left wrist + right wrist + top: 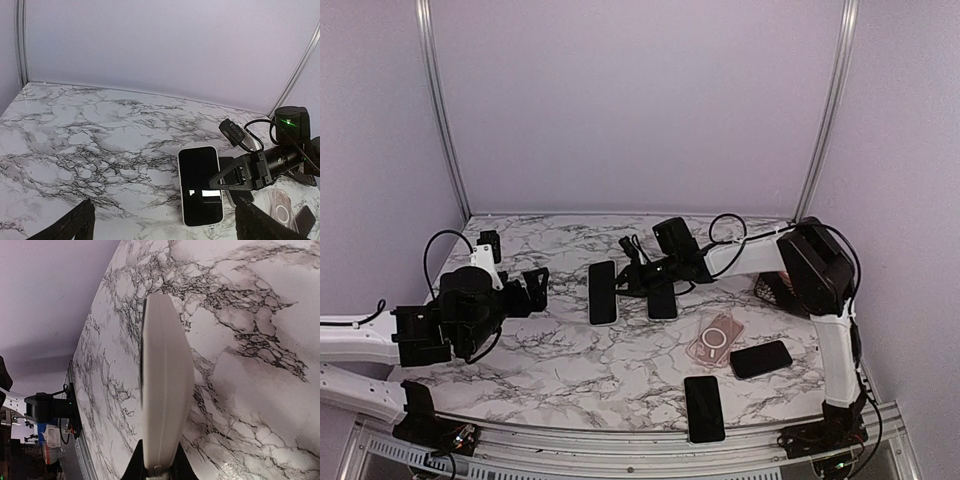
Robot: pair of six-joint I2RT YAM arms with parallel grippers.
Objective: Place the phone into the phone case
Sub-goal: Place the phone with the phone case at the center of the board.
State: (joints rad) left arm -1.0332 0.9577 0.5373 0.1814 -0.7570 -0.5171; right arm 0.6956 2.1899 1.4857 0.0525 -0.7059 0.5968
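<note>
Here's the phone (602,292), left of centre on the marble surface (540,360). It has a black screen and a white rim all round, and its long side runs near to far. From overhead it looks flat, but I can't tell whether it is lifted off the marble. The right end effector (156,471) reaches in from the right and is clamped narrow on the phone's right side. Its own camera shows the white edge running straight out from between the dark fingers.

The left end effector (538,288) hangs off to the left of the phone, spread wide and holding nothing.

The phone case (716,340) lies flat, well to the right of the phone and nearer to us. It is clear with a pinkish tint and a white ring in its back, and the marble shows through it.

There are more things around. A dark handset (662,303) sits just right of the phone, partly under the right arm. A black handset (761,358) lies beside the case on its right. A third handset (704,408) lies by the near edge. A patterned object (766,290) is half hidden behind the right arm, too hidden to identify.
</note>
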